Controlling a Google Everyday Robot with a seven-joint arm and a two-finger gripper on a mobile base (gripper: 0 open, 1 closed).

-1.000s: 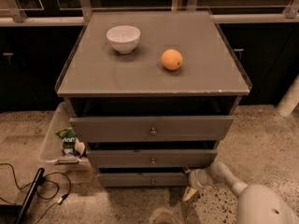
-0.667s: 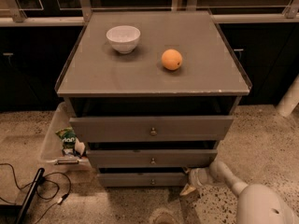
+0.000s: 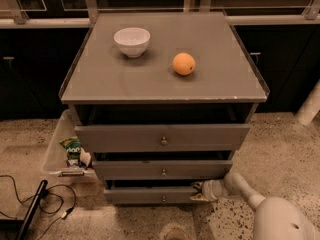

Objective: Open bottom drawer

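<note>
The grey cabinet has three drawers. The bottom drawer (image 3: 145,196) is the narrowest, with a thin flat grey front and a small round metal knob (image 3: 164,199) at its centre. It stands slightly out, with a dark gap above it. My gripper (image 3: 196,191) is low at the right end of this drawer's front, to the right of the knob, on the white arm (image 3: 240,188) that comes in from the lower right.
Above are the middle drawer (image 3: 162,170) and the wide top drawer (image 3: 161,137), both partly out. A white bowl (image 3: 132,41) and an orange (image 3: 184,64) sit on the cabinet top (image 3: 100,79). A clear bin (image 3: 60,149) with packets and black cables (image 3: 45,204) lie at the left on the floor.
The arm and gripper have shifted slightly left toward the bottom drawer's right end. The bottom drawer is slightly further out.
</note>
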